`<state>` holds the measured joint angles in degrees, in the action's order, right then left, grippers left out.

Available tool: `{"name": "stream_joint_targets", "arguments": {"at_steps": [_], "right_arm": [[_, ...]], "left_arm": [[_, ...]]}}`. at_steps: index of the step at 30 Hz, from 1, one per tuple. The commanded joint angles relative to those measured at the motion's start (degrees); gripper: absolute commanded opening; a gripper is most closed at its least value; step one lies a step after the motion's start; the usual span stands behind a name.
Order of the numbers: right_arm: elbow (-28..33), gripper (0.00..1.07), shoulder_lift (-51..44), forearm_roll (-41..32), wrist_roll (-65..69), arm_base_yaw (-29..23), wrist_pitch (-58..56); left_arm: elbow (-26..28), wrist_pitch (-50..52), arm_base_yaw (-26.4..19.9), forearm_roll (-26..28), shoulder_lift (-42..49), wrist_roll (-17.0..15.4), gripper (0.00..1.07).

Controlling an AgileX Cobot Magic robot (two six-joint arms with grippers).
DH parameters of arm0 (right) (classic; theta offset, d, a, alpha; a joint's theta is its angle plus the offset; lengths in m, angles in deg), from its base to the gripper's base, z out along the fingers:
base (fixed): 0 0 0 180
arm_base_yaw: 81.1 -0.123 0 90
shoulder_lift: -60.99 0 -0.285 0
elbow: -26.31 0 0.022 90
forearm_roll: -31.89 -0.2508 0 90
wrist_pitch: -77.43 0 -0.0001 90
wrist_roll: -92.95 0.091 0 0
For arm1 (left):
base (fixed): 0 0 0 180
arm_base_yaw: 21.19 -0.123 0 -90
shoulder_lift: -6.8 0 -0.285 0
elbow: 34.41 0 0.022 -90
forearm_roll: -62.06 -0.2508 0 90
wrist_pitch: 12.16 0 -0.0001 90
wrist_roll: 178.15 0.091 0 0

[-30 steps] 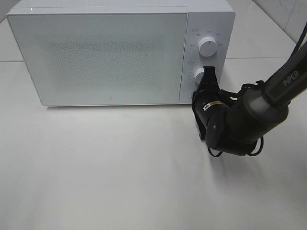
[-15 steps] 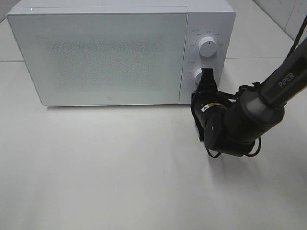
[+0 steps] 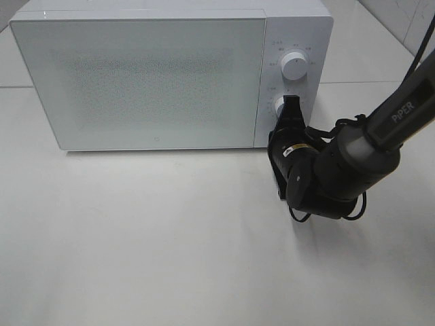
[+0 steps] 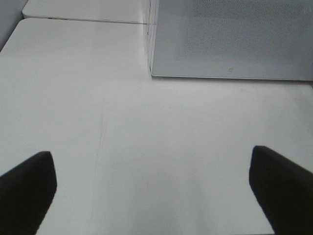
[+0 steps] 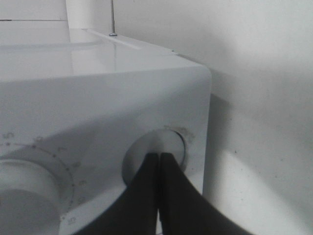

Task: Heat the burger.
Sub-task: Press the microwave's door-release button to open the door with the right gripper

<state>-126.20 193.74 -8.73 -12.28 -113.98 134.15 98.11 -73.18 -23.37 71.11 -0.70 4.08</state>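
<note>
The burger is out of view in every frame. The white microwave stands at the back of the table with its door closed. My right gripper is shut, with its black fingertips pressed together against the lower knob, below the upper knob. In the right wrist view the closed fingertips touch that lower knob; the other dial shows beside it. My left gripper is open and empty above the bare table, in front of the microwave's corner.
The white table spreads in front of the microwave. The right arm's bulky black wrist and cables hang low over the table at the microwave's right front corner. A tiled wall stands at the back right.
The right arm has shifted slightly to the left, with its fingertips staying at the lower knob. The microwave has not moved.
</note>
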Motion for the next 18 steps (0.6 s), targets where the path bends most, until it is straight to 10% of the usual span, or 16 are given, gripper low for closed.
{"name": "stream_joint_targets", "arguments": {"at_steps": [1, 18], "right_arm": [[-1.03, 0.00, 0.34, 1.66, -0.74, 0.11, 0.23], [-1.55, 0.00, 0.34, 2.58, -0.52, 0.17, 0.29]], "left_arm": [[-0.23, -0.06, 0.00, 0.34, 1.09, -0.40, 1.00], [-0.23, -0.06, 0.00, 0.34, 1.09, -0.40, 1.00]]}}
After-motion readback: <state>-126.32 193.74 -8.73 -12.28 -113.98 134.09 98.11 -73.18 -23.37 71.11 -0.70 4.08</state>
